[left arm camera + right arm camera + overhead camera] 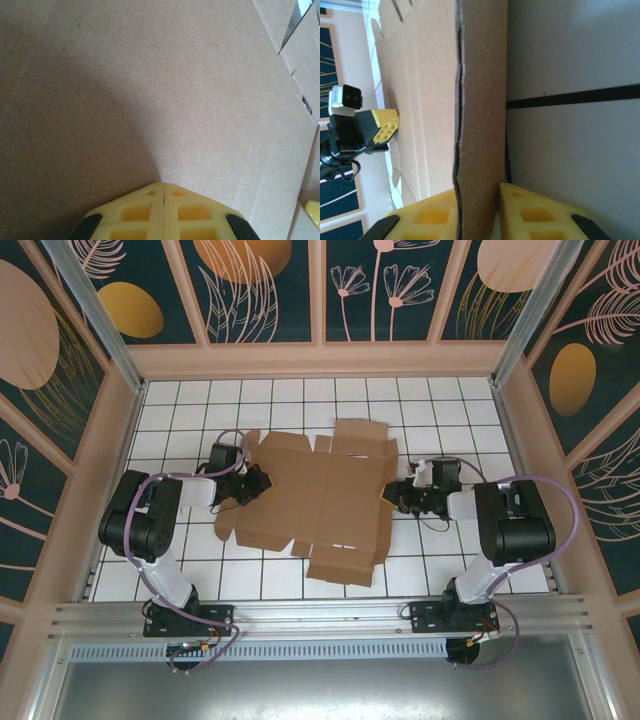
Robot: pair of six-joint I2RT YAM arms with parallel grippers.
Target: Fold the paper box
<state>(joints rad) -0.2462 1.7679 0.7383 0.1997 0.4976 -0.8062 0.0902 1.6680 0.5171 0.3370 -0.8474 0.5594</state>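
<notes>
Paper box, top view: the paper box (320, 495) lies as a flat brown die-cut sheet with its flaps spread, about midway between the left and right edges of the white gridded table (200, 405).
Left gripper, top view: the left gripper (258, 483) sits at the sheet's left side, with its tip over the cardboard.
Right gripper, top view: the right gripper (392, 495) meets the sheet's right edge; its jaws are too small to read from here.
Left gripper, left wrist view: the two yellow fingers (135, 212) are pressed together along a closed seam with nothing between them, and the tip (163, 186) is up against the cardboard.
Paper box, left wrist view: plain brown board (150, 90) spreads ahead of the fingers, with creases and narrow cut slots at the upper right.
Right gripper, right wrist view: part open around the sheet's edge, with one yellow finger (525, 210) on each face of the cardboard.
Paper box, right wrist view: a strip of board (480, 100) runs straight away from the fingers, with the rest of the sheet on one side and the tiled table (570, 50) on the other.
Left gripper, right wrist view: seen across the sheet (382, 127), its yellow tip on the cardboard at the far side.
</notes>
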